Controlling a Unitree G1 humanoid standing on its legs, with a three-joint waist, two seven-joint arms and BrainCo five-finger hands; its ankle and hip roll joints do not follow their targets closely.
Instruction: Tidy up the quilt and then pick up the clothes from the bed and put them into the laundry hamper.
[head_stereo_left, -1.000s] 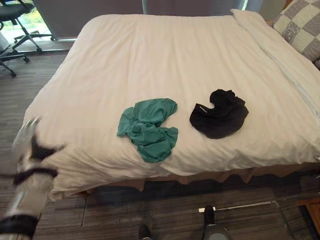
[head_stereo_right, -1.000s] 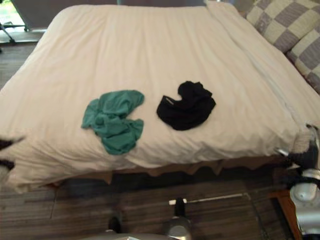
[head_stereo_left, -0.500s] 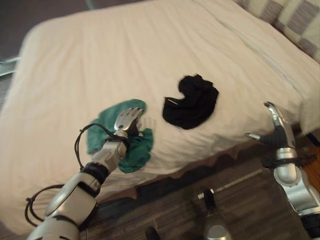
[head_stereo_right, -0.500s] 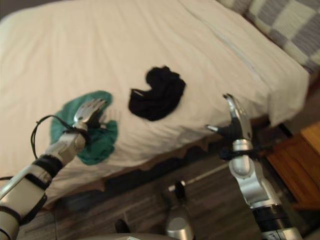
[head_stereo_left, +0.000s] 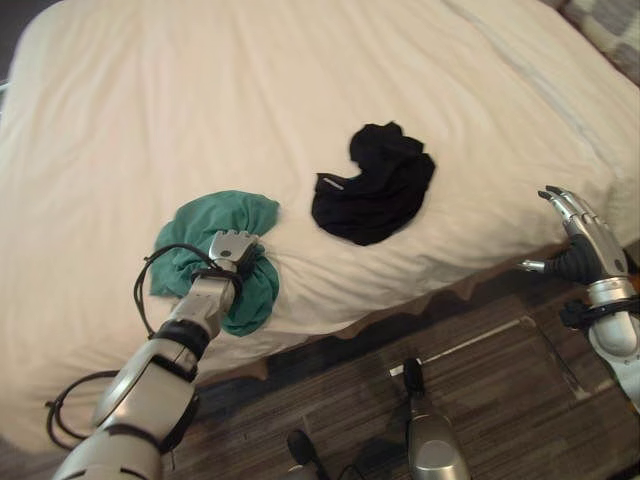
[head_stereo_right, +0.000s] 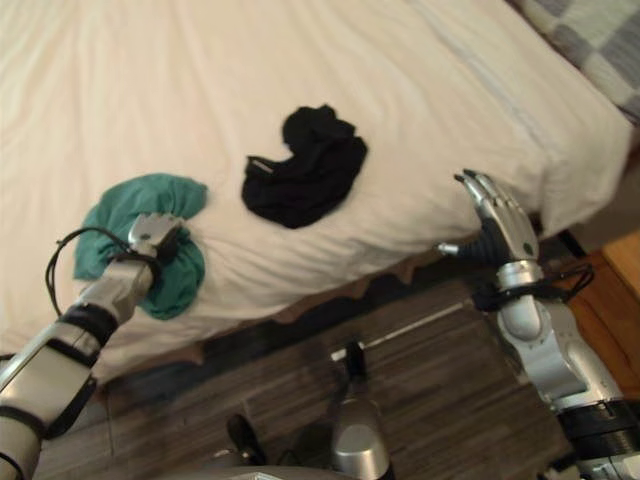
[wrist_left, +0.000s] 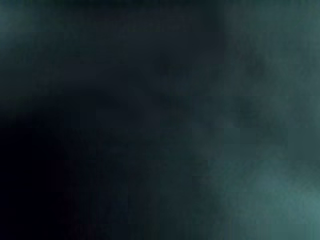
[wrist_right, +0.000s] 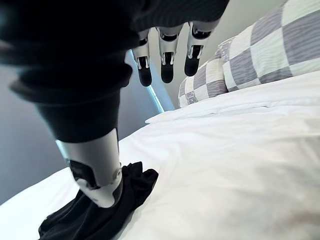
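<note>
At the left of the left eye view, the left hand lay directly on top of the green garment, pressed down into the cloth near the quilt's front edge; whether its fingers had closed on the fabric could not be told, its wrist view showing only dark green. The garment was a crumpled teal bundle, bunched and rounded. Toward the centre lay the black garment, crumpled too, its long axis running from lower left to upper right, well apart from both hands. At the right, the right hand hovered off the bed's edge, fingers straight and spread, holding nothing.
</note>
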